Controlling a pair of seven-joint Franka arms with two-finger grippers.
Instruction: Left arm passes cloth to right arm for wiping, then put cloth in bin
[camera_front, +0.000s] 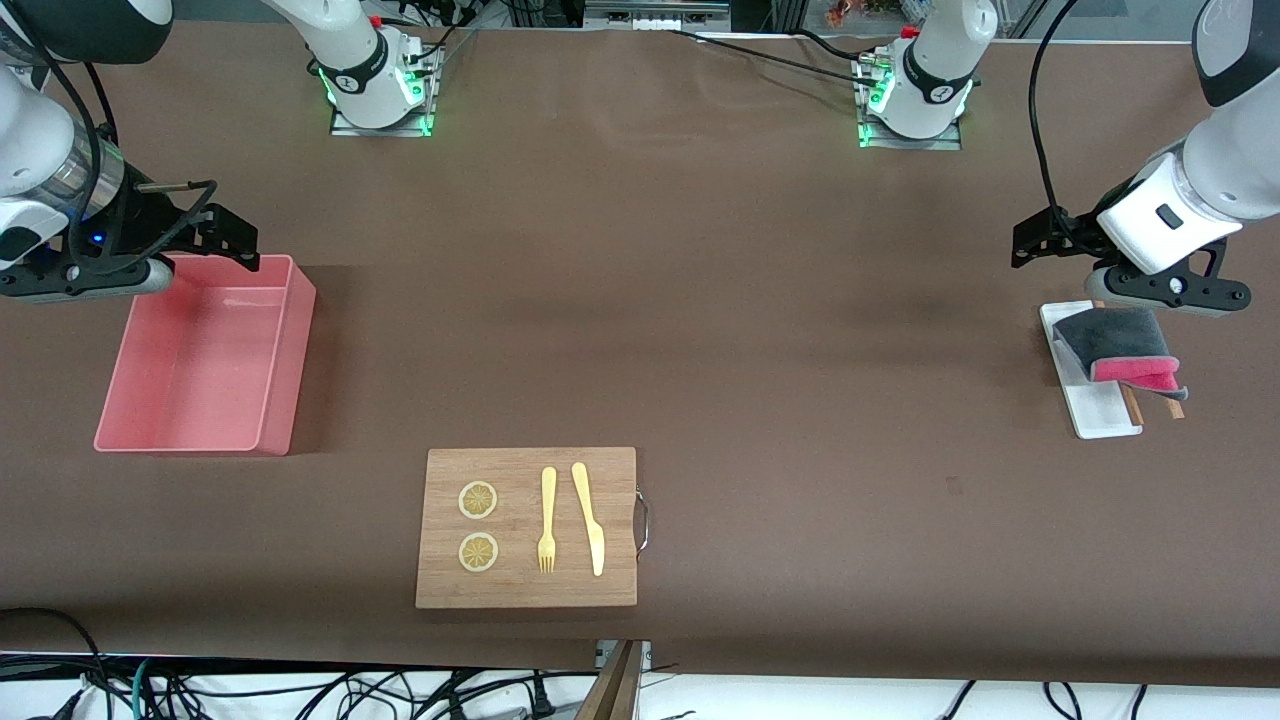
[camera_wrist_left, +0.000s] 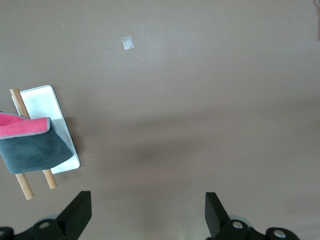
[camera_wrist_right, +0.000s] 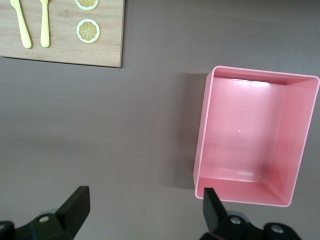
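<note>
The floppy grey-and-magenta cloth (camera_front: 1120, 350) lies folded on two wooden sticks (camera_front: 1155, 400) across a narrow flat white tray (camera_front: 1095, 405) at the left arm's end of the table. The left gripper (camera_front: 1040, 240) hangs above the table just beside the tray, fingers spread and empty. A pinch on one fold only would likely let the cloth unfurl or drag the sticks (both rest loose). The right gripper (camera_front: 225, 235) waits above the table beside the shallow pink plastic bin (camera_front: 285, 370), fingers spread. The front and right wrist views show the bin's empty floor; only the front view shows both arms.
</note>
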